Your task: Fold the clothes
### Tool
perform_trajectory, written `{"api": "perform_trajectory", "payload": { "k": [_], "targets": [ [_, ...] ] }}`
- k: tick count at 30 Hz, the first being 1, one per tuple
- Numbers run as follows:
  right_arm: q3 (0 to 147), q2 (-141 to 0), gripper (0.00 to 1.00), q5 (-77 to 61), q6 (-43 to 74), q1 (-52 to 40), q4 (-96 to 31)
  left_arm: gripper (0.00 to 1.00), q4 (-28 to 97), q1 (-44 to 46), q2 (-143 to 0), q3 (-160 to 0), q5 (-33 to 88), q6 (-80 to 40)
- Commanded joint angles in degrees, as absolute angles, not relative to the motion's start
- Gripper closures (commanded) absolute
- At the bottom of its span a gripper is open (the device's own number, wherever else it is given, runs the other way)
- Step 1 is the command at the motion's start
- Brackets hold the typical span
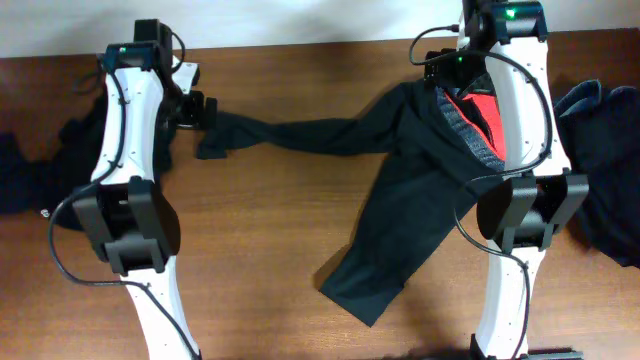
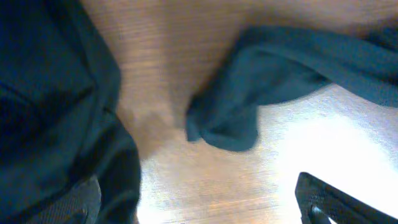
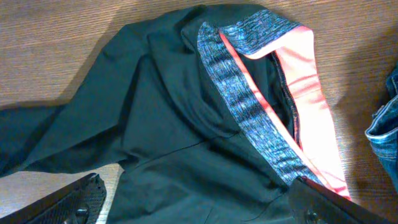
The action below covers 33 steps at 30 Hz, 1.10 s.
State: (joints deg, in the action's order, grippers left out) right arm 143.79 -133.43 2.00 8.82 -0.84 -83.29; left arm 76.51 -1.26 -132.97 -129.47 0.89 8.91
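Note:
Black trousers lie spread on the table. One leg stretches left and ends at a cuff; the other runs toward the front edge. The speckled grey waistband and red lining gape open at the right. My left gripper is open just beside that cuff, with bare wood between its fingers. My right gripper is open, hovering over the black seat fabric below the waistband. My right arm hides part of the waist in the overhead view.
A dark garment heap lies at the left table edge, also filling the left of the left wrist view. A navy garment lies at the right edge, its hem visible. Brown wooden table.

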Motion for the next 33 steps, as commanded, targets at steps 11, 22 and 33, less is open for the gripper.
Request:
{"api": "perform_trajectory", "payload": {
  "k": [11,22,33],
  "targets": [
    [143.4,-132.5,0.01,1.7,8.8,-1.2,-83.2,0.10,76.4,2.8,-130.3,-127.1,1.7,9.9],
    [143.4,-132.5,0.01,1.7,8.8,-1.2,-83.2,0.82,67.0,3.4,-130.4,-118.2,2.4,9.9],
    [143.4,-132.5,0.01,1.7,8.8,-1.2,-83.1,0.98,59.6,4.7,-130.4,-111.3,2.8,9.9]
  ]
}}
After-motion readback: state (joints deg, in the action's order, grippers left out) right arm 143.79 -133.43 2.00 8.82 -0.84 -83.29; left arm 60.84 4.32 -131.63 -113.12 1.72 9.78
